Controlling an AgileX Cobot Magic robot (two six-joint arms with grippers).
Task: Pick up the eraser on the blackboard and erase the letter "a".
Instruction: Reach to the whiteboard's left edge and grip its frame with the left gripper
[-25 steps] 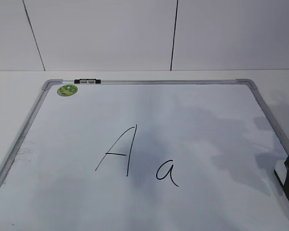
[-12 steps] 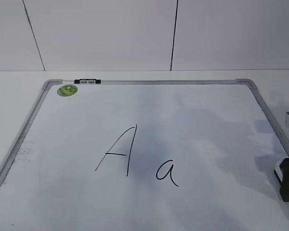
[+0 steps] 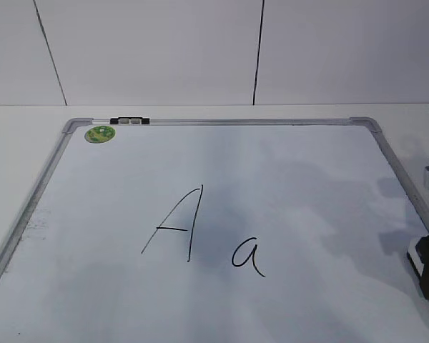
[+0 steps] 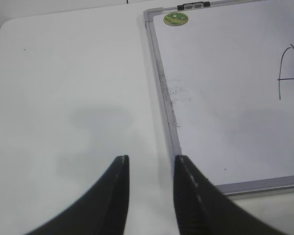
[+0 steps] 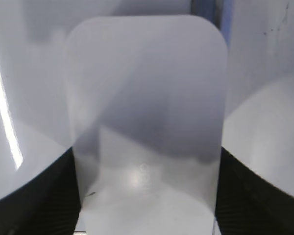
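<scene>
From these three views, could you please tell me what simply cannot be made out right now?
- Right gripper on the eraser: right wrist view, too close to tell whether the fingers touch its sides.
- Eraser in the exterior view: cut off by the right edge, behind the gripper.
- Letter "a": outside both wrist views.
- Smudges on the blackboard: left wrist view, too small to read.

The blackboard on a plain white tabletop (image 3: 28, 143) fills the lower frame; behind it, a white panelled wall (image 3: 150, 50) with thin dark seams.
</scene>
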